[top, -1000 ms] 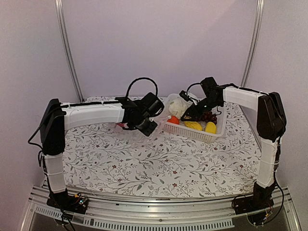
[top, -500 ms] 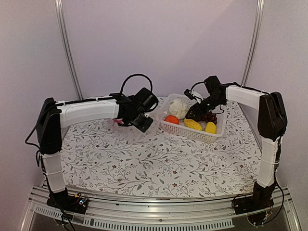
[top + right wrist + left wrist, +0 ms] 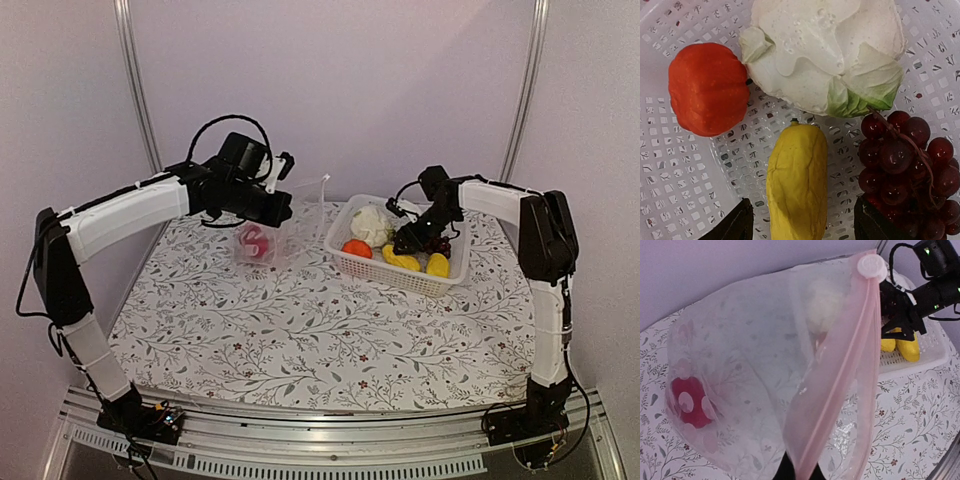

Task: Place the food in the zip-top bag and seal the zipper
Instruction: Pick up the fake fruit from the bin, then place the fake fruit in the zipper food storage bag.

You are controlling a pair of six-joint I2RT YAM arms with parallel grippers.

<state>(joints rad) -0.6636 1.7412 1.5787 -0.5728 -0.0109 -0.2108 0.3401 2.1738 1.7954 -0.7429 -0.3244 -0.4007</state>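
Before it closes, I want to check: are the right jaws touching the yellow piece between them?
Apart. The right wrist view shows the right gripper open astride the yellow piece, with basket lattice visible in the gap on each side.

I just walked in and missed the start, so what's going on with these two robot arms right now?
The left gripper is shut on the clear zip-top bag at its pink zipper, holding it up with one red piece inside. The right gripper hangs open over the white basket, just above a yellow piece, with the orange fruit, cauliflower and grape bunch around it. Most of the food is not yet bagged.
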